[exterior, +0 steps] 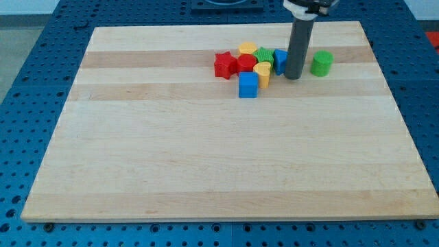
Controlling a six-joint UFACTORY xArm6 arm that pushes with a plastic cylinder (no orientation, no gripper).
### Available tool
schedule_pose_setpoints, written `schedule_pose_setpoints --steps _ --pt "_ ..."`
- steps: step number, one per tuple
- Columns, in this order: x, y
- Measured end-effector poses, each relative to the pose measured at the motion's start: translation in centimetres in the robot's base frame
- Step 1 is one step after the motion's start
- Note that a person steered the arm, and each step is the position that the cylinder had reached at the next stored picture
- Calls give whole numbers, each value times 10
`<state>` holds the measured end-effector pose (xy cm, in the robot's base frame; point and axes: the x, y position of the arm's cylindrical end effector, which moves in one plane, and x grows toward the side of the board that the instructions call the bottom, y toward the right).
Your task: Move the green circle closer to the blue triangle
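The green circle (321, 63) stands alone near the view's top right of the wooden board (206, 158). The blue triangle (280, 61) sits at the right end of a cluster of blocks, partly hidden behind my rod. My tip (293, 77) rests on the board between the two, touching or almost touching the blue triangle's right side, with a small gap to the green circle on its right.
The cluster left of my tip holds a red star (223, 65), a red block (245, 64), a yellow block (247, 49), a green block (264, 54), a yellow heart (262, 73) and a blue cube (247, 84). The board's top edge lies just behind.
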<state>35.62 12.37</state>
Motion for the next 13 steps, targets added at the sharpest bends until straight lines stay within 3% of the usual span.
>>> schedule_pose_setpoints --steps 7,13 --pt "1 93" --pt "-17 62"
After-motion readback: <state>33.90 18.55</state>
